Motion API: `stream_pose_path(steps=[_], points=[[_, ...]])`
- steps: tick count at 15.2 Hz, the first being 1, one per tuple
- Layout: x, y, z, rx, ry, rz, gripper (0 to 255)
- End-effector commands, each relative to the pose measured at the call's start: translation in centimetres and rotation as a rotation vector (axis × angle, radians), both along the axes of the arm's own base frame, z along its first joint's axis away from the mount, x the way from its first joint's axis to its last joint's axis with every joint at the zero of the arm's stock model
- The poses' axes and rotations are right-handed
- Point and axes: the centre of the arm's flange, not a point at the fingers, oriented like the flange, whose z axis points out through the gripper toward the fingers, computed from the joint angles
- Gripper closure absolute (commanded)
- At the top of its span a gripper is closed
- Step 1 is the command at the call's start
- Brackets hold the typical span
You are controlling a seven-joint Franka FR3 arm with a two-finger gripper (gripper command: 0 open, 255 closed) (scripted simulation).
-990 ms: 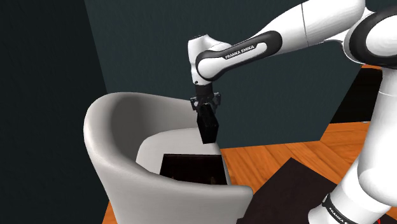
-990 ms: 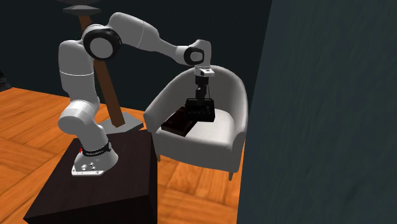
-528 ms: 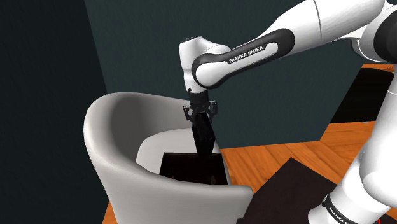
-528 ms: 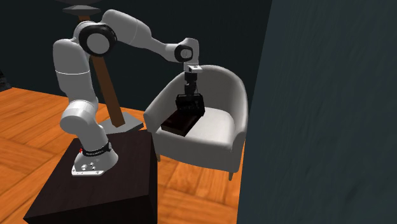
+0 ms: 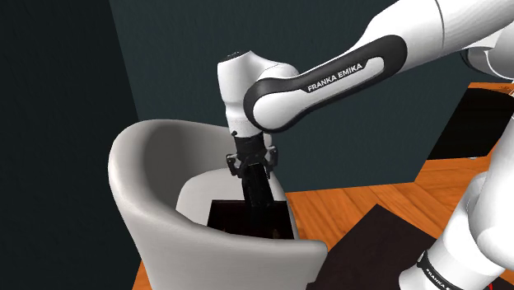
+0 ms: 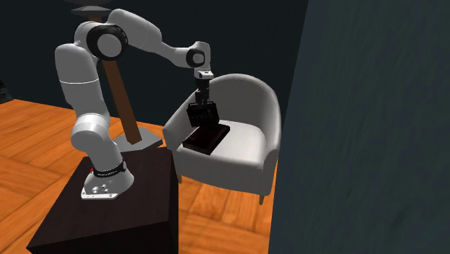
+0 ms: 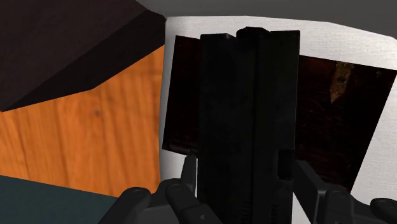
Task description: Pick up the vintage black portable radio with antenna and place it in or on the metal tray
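Pincer [image 5: 254,175] in the shoulder view pinches the black radio [image 5: 264,200], which hangs at its 6 o'clock over the dark tray [image 5: 235,218] on the white chair's [image 5: 140,177] seat. In the second exterior view the radio sits at the tray's 12 o'clock, with the stand [image 6: 130,209] at the chair's 7 o'clock. In the wrist view both fingers [image 7: 188,169] press the radio's sides, the tray behind it.

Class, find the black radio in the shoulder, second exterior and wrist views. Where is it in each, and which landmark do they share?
Shoulder view: radio at the centre, over the dark tray.
Second exterior view: left of centre, above the tray.
Wrist view: middle, clasped by the tool.
Shared landmark: the tray on the white armchair.
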Motion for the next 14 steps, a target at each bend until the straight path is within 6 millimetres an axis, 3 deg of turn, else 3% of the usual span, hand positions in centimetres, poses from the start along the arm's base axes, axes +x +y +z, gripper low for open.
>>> stream_pose_path(steps=[1,12,14], points=[[-0.3,0.6,-0.5,0.000,-0.002,-0.001,255],[-0.3,0.6,-6.4,0.000,-0.002,-0.001,255],[-0.3,0.6,-6.4,0.000,-0.002,-0.001,255]])
